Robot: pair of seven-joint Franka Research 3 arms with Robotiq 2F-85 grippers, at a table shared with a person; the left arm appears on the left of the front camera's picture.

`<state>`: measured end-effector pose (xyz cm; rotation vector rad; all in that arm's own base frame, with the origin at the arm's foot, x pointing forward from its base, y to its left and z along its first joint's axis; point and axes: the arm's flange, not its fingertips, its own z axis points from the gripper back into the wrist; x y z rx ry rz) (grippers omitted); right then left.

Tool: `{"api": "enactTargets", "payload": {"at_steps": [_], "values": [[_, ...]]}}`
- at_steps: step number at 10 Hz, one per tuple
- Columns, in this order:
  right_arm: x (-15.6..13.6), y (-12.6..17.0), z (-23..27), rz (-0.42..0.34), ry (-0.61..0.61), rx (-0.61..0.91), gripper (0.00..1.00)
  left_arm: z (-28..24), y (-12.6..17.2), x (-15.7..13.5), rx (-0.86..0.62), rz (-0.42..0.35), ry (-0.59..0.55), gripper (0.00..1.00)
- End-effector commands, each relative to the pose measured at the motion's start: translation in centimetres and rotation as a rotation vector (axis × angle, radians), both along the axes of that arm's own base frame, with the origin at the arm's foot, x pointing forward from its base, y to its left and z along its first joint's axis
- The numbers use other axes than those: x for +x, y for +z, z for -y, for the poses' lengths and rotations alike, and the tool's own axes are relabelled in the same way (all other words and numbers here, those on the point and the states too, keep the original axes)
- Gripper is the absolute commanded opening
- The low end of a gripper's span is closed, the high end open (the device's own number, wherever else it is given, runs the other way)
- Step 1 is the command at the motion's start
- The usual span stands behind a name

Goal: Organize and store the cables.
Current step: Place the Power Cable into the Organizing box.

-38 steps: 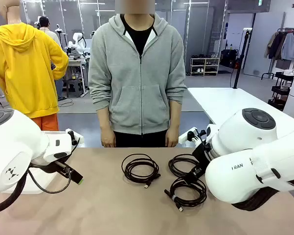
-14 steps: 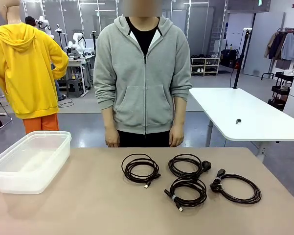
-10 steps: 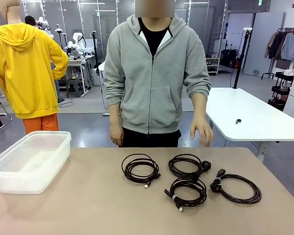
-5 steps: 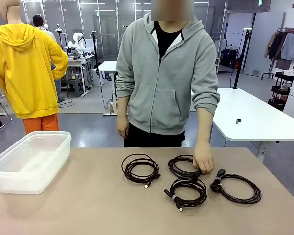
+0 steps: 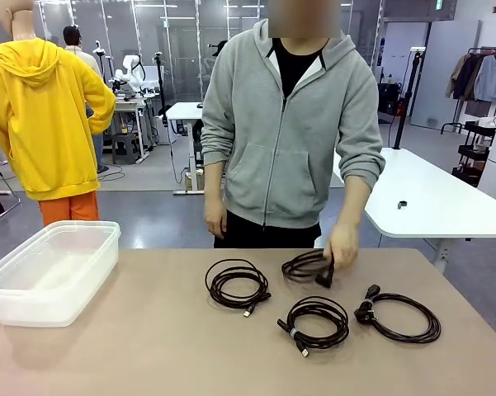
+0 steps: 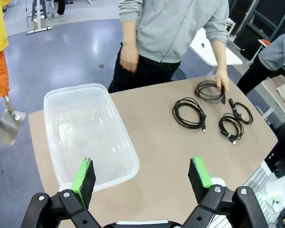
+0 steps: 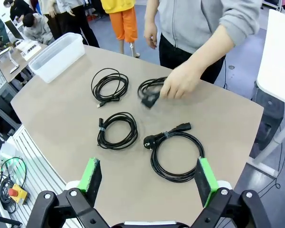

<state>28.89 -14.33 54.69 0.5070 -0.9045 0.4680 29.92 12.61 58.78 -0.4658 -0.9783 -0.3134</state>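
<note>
The person's hand [image 5: 342,246] holds one cable coil [image 5: 301,266] tilted off the tabletop [image 5: 148,346], well right of the clear bin [image 5: 45,305]. Three more coils [image 5: 212,285] [image 5: 318,302] [image 5: 408,338] lie flat, also right of the bin. The left claw [image 6: 141,166] and right claw [image 7: 148,166] hang spread apart, so the hand is nearer.

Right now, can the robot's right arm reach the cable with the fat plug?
Probably yes. The right tool hangs open above that cable, with nothing lying over it. The person's hand is busy on another coil farther away.
</note>
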Motion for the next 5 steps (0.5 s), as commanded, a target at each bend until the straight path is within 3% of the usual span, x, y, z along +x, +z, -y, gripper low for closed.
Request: {"api": "enactTargets", "payload": {"at_steps": [1,5], "values": [[-0.05,-0.02,0.13,0.010,0.015,-0.004,1.00,0.01,-0.06,-0.02,0.004,0.001,-0.016,1.00],[-0.05,-0.02,0.13,0.010,0.015,-0.004,1.00,0.01,-0.06,-0.02,0.004,0.001,-0.016,1.00]]}}
